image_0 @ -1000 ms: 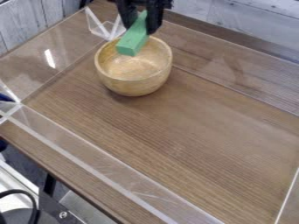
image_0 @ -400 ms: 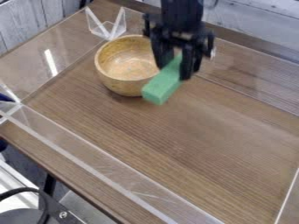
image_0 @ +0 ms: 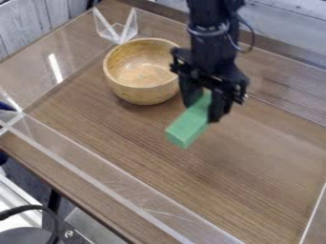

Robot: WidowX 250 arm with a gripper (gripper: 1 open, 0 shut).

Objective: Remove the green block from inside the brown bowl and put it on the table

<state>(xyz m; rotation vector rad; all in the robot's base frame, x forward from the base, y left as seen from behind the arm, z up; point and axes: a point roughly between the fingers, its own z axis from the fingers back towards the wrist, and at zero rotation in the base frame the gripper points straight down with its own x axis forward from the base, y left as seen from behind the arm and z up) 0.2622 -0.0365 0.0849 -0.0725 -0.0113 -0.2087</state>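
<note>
My gripper (image_0: 205,107) points straight down, right of the brown bowl (image_0: 141,70), and is shut on the upper end of the green block (image_0: 189,125). The block hangs tilted from the black fingers, its lower end close above the table (image_0: 166,181); whether it touches the wood I cannot tell. The bowl stands at the back left with a pale inside and nothing in it.
Clear plastic walls (image_0: 76,176) run along the table's edges. A clear folded plastic piece (image_0: 114,26) stands behind the bowl at the back left. Open tabletop stretches in front of and to the right of the gripper.
The gripper has carried the green block from above the bowl to the right and toward the front, sinking closer to the tabletop. The bowl has stayed in place.
</note>
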